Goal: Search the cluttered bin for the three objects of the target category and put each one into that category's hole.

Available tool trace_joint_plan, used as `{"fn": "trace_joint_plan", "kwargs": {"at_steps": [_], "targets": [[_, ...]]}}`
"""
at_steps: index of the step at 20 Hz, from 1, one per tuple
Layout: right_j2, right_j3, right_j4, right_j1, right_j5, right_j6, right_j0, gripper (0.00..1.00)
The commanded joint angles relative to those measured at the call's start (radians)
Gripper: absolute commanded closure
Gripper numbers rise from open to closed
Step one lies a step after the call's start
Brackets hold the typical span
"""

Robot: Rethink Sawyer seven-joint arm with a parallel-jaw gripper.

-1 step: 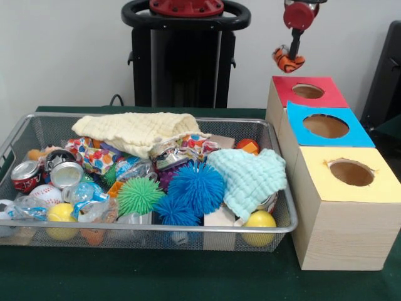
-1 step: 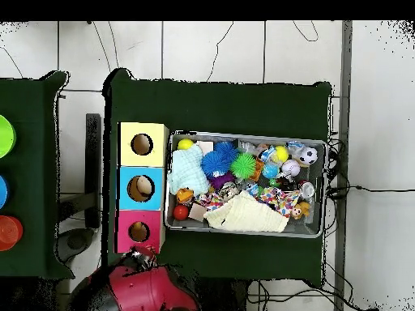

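Front view: my gripper (image 1: 289, 58) clamps orange striped toy (image 1: 287, 60) behind red box (image 1: 309, 91) hole at two o'clock, not yet over it; wire bin (image 1: 283, 227) clutter awaits.

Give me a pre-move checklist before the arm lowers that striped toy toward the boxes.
1. Toy held: the hand is closed on the orange striped toy, which hangs clear of everything. Ok.
2. Position: in the front view the toy hangs above the left part of the red box; it is not yet over the hole.
3. Red hole unblocked: it looks dark and open. Ok.
4. Blue box: something pale shows inside its hole; contents cannot be told.
5. Yellow box: hole open, paper edge torn. Ok.
6. Correct hole for this toy: cannot tell.
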Motion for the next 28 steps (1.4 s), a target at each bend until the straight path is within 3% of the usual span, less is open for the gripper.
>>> {"fn": "trace_joint_plan", "kwargs": {"at_steps": [1, 8, 12, 20, 28], "targets": [[-0.028, -0.005, 0.053, -0.036, 0.114, 0.285, 0.029, 1.00], [-0.049, -0.041, 0.024, 0.079, -0.006, 0.304, 0.037, 1.00], [-0.055, -0.094, 0.051, 0.156, -0.043, 0.335, 0.064, 1.00], [-0.066, -0.200, 0.099, 0.169, 0.071, 0.339, 0.093, 1.00], [-0.080, -0.320, 0.100, 0.191, 0.191, 0.323, 0.106, 1.00]]}}
